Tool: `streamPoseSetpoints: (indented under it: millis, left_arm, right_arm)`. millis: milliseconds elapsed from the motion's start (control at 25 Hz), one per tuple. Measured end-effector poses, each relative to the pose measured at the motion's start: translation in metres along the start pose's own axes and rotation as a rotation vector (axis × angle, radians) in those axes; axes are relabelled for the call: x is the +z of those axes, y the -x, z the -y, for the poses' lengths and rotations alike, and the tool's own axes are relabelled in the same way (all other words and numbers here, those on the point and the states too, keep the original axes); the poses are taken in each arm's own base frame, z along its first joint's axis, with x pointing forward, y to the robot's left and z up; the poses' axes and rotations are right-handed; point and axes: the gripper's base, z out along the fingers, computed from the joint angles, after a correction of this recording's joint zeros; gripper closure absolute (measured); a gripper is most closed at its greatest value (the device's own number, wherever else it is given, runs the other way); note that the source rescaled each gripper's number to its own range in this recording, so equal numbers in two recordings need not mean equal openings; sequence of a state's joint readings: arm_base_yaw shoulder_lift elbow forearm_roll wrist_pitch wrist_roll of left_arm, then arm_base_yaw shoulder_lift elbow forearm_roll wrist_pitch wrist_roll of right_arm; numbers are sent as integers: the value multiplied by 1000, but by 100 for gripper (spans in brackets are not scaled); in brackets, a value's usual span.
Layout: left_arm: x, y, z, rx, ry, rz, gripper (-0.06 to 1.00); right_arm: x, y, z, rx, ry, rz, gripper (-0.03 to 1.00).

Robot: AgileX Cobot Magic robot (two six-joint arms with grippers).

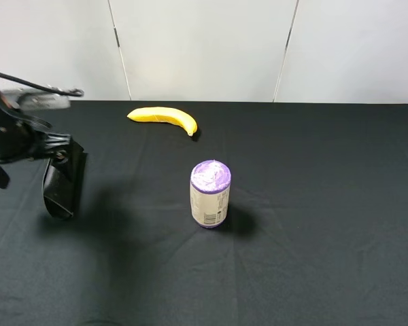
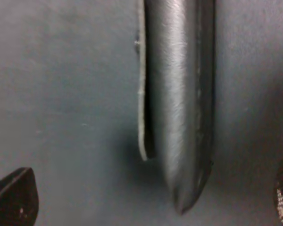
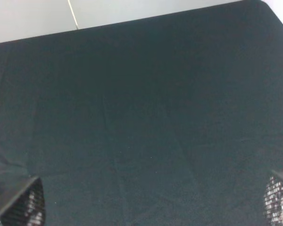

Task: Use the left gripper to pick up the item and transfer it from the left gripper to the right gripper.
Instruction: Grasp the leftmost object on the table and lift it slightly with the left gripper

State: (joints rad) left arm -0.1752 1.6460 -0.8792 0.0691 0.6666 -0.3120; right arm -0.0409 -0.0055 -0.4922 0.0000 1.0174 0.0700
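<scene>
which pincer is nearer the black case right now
Left. The left pincer is above the black case, open; the right pincer is outside the overhead view, facing only cloth.

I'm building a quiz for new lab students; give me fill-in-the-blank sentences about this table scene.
The can has a ___ top. The yellow fruit behind it is a ___. The black case sits below the fingertips of the ___ gripper.
Missing: purple; banana; left.
</scene>
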Motion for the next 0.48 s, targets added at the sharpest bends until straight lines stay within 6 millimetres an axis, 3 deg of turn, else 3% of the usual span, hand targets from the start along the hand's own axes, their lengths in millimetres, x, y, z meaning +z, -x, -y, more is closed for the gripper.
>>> streamPoseSetpoints:
  millis: [280, 480]
  left_arm:
    - [29, 5, 6, -13, -2, -21, -5]
    - [45, -7, 3, -49, -16, 5, -5]
  right_arm:
    - [0, 0, 0, 0, 0, 0, -3]
    - [0, 0, 0, 0, 0, 0, -3]
